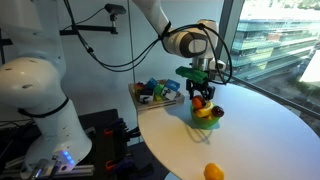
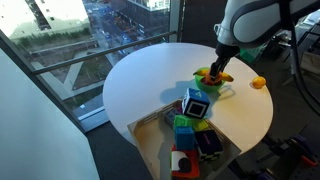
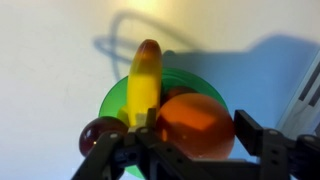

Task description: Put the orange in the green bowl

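Just one orange [image 3: 195, 125] (one green bowl [image 3: 110, 100])

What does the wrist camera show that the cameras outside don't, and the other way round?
Only the wrist view: a close look at the dark red ball at the edge of the green bowl, small but visible from outside.
Only the exterior views: the arm, the round table, the tray of coloured items and a paler fruit lying apart on the table.
Both: the gripper, with the orange between its fingers, over the green bowl, which holds a banana.
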You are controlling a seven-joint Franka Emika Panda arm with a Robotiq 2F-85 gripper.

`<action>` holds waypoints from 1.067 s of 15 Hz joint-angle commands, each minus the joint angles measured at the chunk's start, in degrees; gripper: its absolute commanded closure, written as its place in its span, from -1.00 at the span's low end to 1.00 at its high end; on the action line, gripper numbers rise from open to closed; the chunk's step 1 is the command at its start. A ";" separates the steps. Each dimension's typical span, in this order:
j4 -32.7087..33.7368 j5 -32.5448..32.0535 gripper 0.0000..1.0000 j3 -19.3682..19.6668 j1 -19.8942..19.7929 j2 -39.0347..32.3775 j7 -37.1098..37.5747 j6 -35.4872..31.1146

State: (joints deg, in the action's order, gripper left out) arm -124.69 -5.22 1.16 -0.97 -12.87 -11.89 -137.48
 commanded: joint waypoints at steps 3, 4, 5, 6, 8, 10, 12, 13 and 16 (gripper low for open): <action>0.78 -2.02 -1.00 0.21 0.28 -0.56 2.90 0.10; 0.80 -2.09 -1.00 0.22 0.31 -0.67 3.02 0.09; 0.81 -2.14 -1.00 0.23 0.31 -0.79 3.09 0.06; 0.84 -2.24 -1.00 0.25 0.32 -0.89 3.23 0.06; 0.92 -2.39 -1.00 0.27 0.31 -1.03 3.54 0.12; 0.93 -2.23 -1.00 0.18 0.21 -0.88 3.56 0.38; 0.82 -1.52 -1.00 0.02 -0.02 -0.20 2.97 0.87; 0.83 -1.27 -1.00 -0.03 -0.07 0.01 2.92 1.03; 0.46 -0.34 -1.00 -0.22 -0.23 0.95 2.80 0.88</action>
State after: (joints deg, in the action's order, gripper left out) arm -124.36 -6.06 1.16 -0.98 -13.35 -10.19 -137.48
